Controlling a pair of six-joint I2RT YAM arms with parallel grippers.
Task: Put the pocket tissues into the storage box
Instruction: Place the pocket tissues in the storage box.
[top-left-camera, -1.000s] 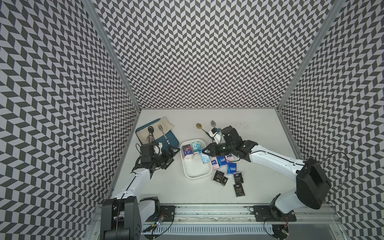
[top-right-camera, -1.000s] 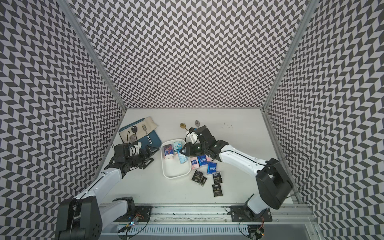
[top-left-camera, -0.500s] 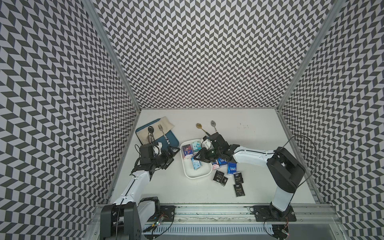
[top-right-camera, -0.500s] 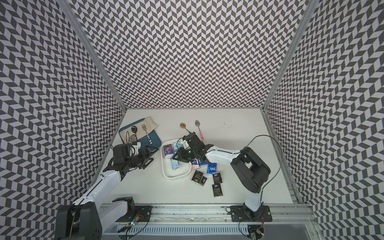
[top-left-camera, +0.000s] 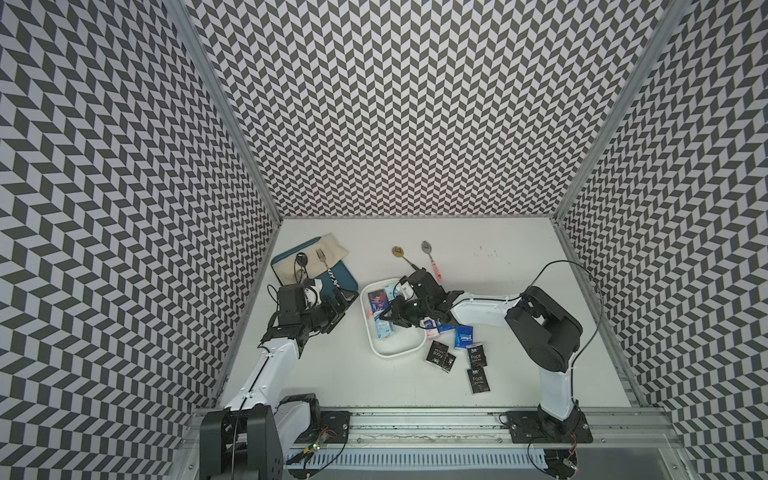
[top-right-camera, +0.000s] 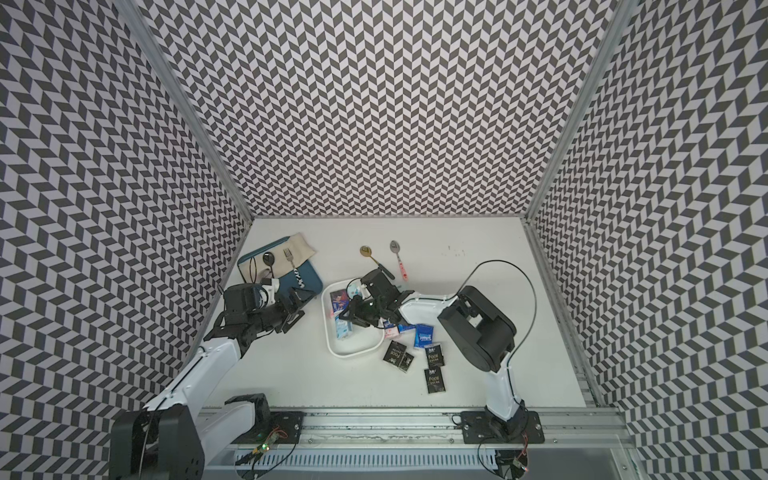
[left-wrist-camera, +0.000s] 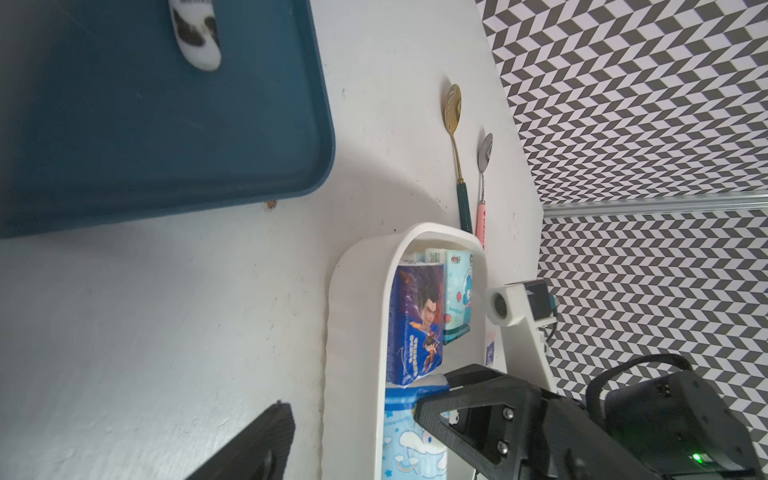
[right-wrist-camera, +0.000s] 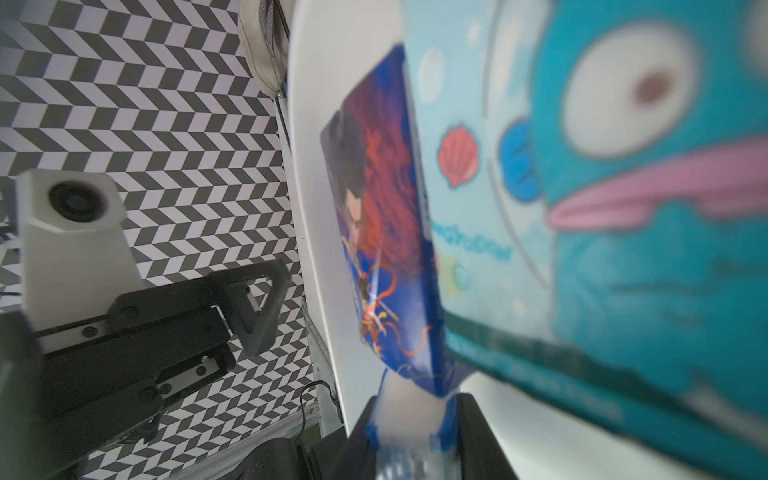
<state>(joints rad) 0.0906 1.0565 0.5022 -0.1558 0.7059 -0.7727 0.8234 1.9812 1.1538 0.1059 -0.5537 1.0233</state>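
Both top views are centred on the box (top-left-camera: 399, 347), low in the middle of the frame. The right gripper (top-left-camera: 388, 322) is seen down inside it, clamped on one end of a pale blue packet (top-left-camera: 384, 330), which is already within the box walls. From the right wrist view, that end (right-wrist-camera: 407, 415) is seen pinched between the two dark fingers.

Two more are stowed at the box's upper end, side by side: a dark blue packet (top-left-camera: 377, 300) and a teal packet (top-left-camera: 390, 293). Right of the box, a pink-white packet (top-left-camera: 432, 333), two blue packets (top-left-camera: 463, 336) and four black packets (top-left-camera: 478, 380) are spread on the table.

Left of the box, by the tray (top-left-camera: 345, 280) corner, the left gripper (top-left-camera: 340, 311) is held with jaws spread and nothing between them.
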